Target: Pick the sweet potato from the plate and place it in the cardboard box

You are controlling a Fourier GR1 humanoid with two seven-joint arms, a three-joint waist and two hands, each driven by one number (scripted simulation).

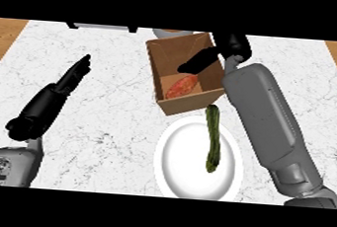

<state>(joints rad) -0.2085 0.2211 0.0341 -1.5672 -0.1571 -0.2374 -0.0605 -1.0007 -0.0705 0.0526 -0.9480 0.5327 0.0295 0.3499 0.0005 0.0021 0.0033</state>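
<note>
The reddish-orange sweet potato (181, 87) lies inside the open cardboard box (170, 52) at the counter's upper middle. My right hand (201, 61) hangs over the box, just above the sweet potato, its fingers straight and pointing down-left, not touching it. A white plate (179, 161) sits in front of the box, at lower centre. My left hand (73, 74) rests open on the left, fingers pointing away.
A long green vegetable (213, 138) lies on the plate, its top end sticking out over the plate's far rim, close to the box. My right forearm (263, 117) passes beside the plate's right edge. A grey object (100, 27) shows at the counter's far edge. Wooden floor flanks the marble counter.
</note>
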